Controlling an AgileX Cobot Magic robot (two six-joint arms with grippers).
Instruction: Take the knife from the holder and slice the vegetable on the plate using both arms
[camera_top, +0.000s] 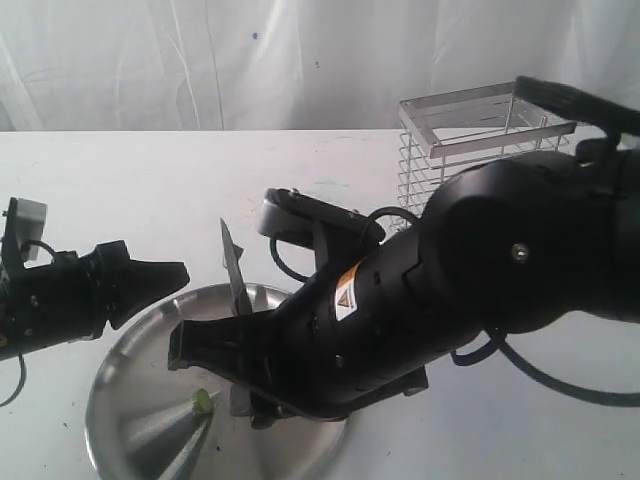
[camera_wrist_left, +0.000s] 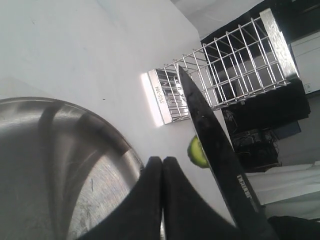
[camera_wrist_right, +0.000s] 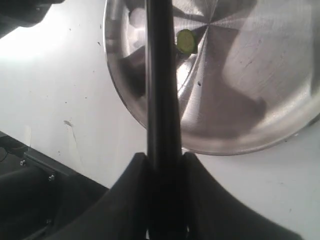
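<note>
My right gripper (camera_top: 207, 350) is shut on the knife's black handle, over the steel plate (camera_top: 125, 420). The knife (camera_top: 233, 268) stands nearly upright, its dark blade pointing up. In the right wrist view the fingers (camera_wrist_right: 135, 172) clamp the knife (camera_wrist_right: 161, 85) from both sides above the plate (camera_wrist_right: 250, 100). A small green vegetable slice (camera_top: 203, 401) lies on the plate, close beside the blade (camera_wrist_right: 186, 41). My left gripper (camera_top: 172, 274) hovers at the plate's left rim, shut and empty. Its view shows the blade (camera_wrist_left: 215, 145) with the slice (camera_wrist_left: 196, 151) partly behind it.
The wire holder (camera_top: 470, 135) stands at the back right of the white table, behind the right arm, and also shows in the left wrist view (camera_wrist_left: 225, 70). A white curtain hangs behind the table. The right arm's bulk covers much of the table's right side.
</note>
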